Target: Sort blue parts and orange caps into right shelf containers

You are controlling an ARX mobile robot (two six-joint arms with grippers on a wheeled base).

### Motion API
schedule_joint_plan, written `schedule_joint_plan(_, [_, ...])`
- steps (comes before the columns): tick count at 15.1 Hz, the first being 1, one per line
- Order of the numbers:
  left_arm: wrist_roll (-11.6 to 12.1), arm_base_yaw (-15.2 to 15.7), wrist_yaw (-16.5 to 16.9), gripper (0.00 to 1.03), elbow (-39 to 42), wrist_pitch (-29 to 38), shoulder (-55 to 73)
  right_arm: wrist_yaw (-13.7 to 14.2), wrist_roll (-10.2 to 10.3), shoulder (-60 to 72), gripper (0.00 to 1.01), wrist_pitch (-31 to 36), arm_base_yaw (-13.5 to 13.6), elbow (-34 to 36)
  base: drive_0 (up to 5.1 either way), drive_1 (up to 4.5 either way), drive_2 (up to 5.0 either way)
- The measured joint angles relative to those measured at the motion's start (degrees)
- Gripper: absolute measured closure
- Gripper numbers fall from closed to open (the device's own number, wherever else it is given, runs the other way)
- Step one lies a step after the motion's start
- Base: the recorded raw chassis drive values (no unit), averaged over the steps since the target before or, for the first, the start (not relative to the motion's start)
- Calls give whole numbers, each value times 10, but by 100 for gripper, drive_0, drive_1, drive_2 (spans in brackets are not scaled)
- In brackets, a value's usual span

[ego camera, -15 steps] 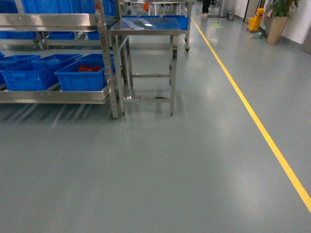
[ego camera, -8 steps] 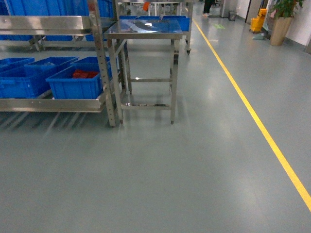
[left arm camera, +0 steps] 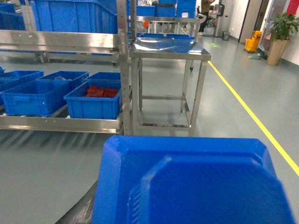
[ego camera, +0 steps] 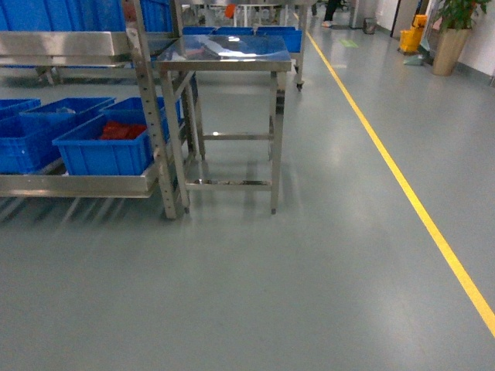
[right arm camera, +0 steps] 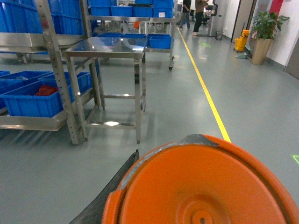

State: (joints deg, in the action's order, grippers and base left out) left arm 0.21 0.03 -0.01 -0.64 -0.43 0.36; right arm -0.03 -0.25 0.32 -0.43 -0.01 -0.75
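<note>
A blue part [left arm camera: 196, 186] fills the bottom of the left wrist view, held in my left gripper [left arm camera: 187, 210]; one dark finger [left arm camera: 86, 210] shows at its left edge. An orange cap [right arm camera: 201, 186], round with a ribbed centre, fills the bottom of the right wrist view in my right gripper [right arm camera: 196, 205], with a dark finger [right arm camera: 110, 189] beside it. Blue shelf containers [ego camera: 104, 147] sit on the low shelf at the left; the nearest one [left arm camera: 93, 100] holds red-orange pieces [left arm camera: 100, 92]. Neither gripper shows in the head view.
A steel shelf rack [ego camera: 151, 116] stands at the left, with a steel table [ego camera: 224, 54] right beside it. A yellow floor line [ego camera: 402, 185] runs along the right. Far back are a potted plant [ego camera: 452, 39], a yellow mop bucket [ego camera: 410, 39] and people [right arm camera: 194, 11].
In the head view the rack, its bins and the steel table have come nearer and the bins have slid left; the base has rolled towards them.
</note>
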Motion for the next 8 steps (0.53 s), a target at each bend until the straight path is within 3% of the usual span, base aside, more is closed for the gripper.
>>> schedule_joint_plan(8, [0, 0, 0, 61, 0, 1, 0, 0, 0, 0, 59, 2, 0, 0, 6, 438, -426])
